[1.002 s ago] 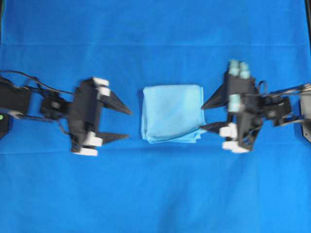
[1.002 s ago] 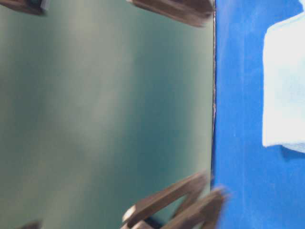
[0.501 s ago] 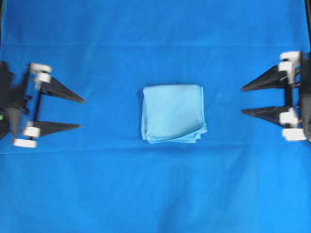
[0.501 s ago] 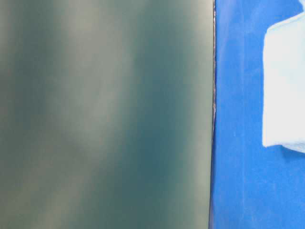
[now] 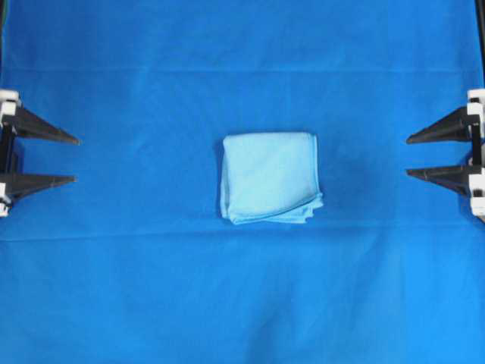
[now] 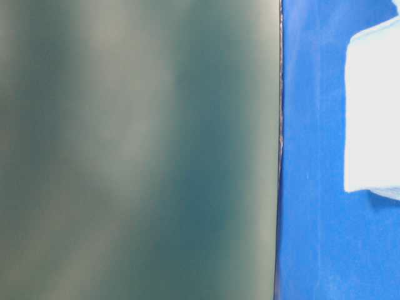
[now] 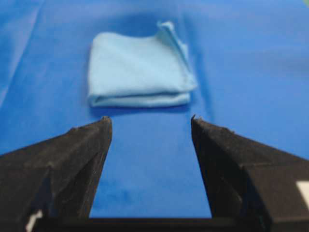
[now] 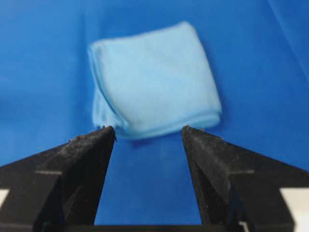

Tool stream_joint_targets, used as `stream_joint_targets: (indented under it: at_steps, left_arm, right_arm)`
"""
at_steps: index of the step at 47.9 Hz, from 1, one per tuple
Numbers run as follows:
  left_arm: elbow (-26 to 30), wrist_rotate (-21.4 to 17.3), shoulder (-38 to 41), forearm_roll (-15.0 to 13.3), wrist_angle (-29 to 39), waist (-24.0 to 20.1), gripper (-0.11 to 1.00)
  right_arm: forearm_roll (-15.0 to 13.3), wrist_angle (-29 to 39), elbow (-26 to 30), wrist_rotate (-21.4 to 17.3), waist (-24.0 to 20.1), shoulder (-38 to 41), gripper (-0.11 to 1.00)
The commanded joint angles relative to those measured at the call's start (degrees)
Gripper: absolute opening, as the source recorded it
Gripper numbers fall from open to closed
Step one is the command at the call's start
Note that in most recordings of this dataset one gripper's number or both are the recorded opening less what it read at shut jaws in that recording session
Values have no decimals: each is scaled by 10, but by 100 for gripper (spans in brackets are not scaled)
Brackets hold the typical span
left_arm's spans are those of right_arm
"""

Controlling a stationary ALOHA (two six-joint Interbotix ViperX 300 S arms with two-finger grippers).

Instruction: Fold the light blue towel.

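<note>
Centrally, folded light blue towel (image 5: 269, 178) lies well apart from both grippers' spread, empty fingers (image 5: 45, 135).

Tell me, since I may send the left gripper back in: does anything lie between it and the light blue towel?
Nothing visible does. Only bare royal-blue backdrop lies between the open left gripper and the folded light blue towel.

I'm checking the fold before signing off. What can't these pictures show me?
- Layer count of the light blue towel: its stacked edges blur in both wrist views.
- Towel's far part: cut off by the right edge in the table-level view.
- Left gripper and right gripper: bodies cut off by the overhead edges.
</note>
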State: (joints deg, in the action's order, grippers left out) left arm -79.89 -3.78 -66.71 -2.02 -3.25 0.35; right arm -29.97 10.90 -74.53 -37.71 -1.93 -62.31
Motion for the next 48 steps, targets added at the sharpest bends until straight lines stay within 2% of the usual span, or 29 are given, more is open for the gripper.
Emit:
stream_joint_targets:
  at_steps: [1, 48]
  left_arm:
    - [5, 2, 2, 1, -1, -4, 64]
    - [4, 3, 4, 1, -1, -5, 63]
  right_arm:
    - [4, -21, 2, -1, 11, 8, 62]
    - [4, -27, -2, 0, 13, 19, 61]
